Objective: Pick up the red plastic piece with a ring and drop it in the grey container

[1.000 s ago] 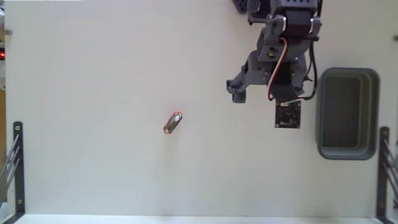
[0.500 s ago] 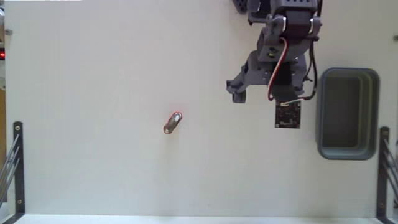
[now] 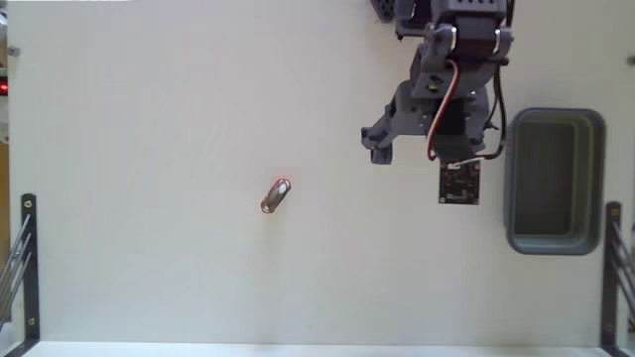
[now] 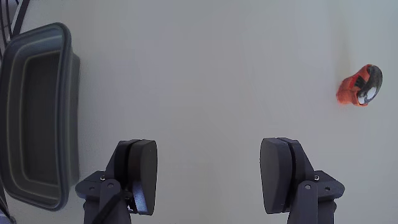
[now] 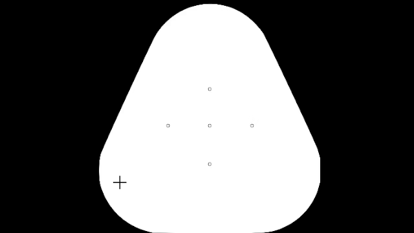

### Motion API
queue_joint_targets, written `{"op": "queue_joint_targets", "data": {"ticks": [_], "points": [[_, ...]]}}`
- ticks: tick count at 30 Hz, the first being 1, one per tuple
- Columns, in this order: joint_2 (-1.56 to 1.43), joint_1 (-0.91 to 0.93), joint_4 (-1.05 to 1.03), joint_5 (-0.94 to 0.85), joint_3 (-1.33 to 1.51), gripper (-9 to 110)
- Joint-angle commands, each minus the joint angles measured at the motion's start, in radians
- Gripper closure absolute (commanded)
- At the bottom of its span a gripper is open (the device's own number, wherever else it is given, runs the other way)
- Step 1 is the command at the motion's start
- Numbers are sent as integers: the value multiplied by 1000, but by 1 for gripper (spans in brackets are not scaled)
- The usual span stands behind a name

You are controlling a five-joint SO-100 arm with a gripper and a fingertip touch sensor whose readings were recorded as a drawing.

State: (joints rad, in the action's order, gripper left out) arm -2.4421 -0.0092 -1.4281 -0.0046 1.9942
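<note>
The red plastic piece with a ring (image 3: 276,195) lies alone on the white table, left of centre in the fixed view. In the wrist view it shows at the far right (image 4: 359,86), well beyond the fingers. The grey container (image 3: 555,180) stands at the right edge of the fixed view, and at the left in the wrist view (image 4: 37,112); its inside looks empty. My gripper (image 3: 422,139) hovers between the two, closer to the container. Seen from the wrist, the gripper (image 4: 211,158) is open, its two dark fingers wide apart with only bare table between them.
Black metal brackets (image 3: 24,263) stand at the table's lower left and lower right (image 3: 615,268) corners. A small red indicator light (image 3: 4,87) glows at the left edge. The arm's base (image 3: 446,15) sits at the top, right of centre.
</note>
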Motion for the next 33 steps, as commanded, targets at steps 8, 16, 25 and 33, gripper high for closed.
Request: {"op": "queue_joint_targets", "data": {"ticks": [8,16,25,33], "points": [[-38,64,-2,5,5,-9],[-38,171,-2,5,5,-9],[-38,303,-2,5,5,-9],[-38,410,-2,5,5,-9]]}}
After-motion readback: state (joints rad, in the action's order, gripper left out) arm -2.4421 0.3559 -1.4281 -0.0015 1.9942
